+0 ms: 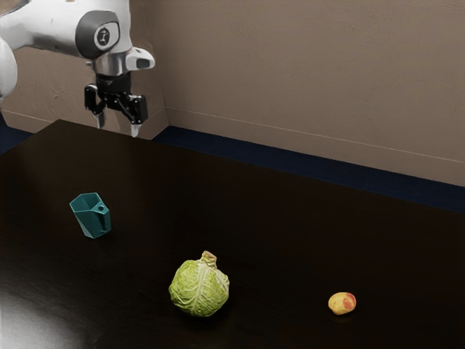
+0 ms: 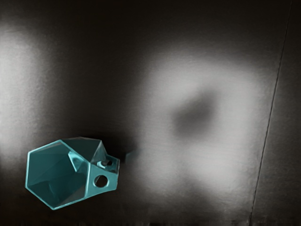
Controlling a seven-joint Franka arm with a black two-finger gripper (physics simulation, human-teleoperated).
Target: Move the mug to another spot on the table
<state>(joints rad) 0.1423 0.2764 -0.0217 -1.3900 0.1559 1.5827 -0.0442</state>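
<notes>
A teal angular mug (image 1: 91, 214) stands upright on the dark table (image 1: 290, 233) near the exterior view's left side, its handle facing right. From the wrist view I look down into the mug (image 2: 70, 172), with its open hexagonal mouth and pierced handle visible. My gripper (image 1: 117, 125) hangs high above the table's back left part, well above and behind the mug. Its fingers are spread apart with nothing between them.
A green cabbage (image 1: 199, 286) sits near the table's front, to the right of the mug. A small yellow-red peach (image 1: 341, 302) lies further right. A beige wall and blue baseboard run behind the table's far edge.
</notes>
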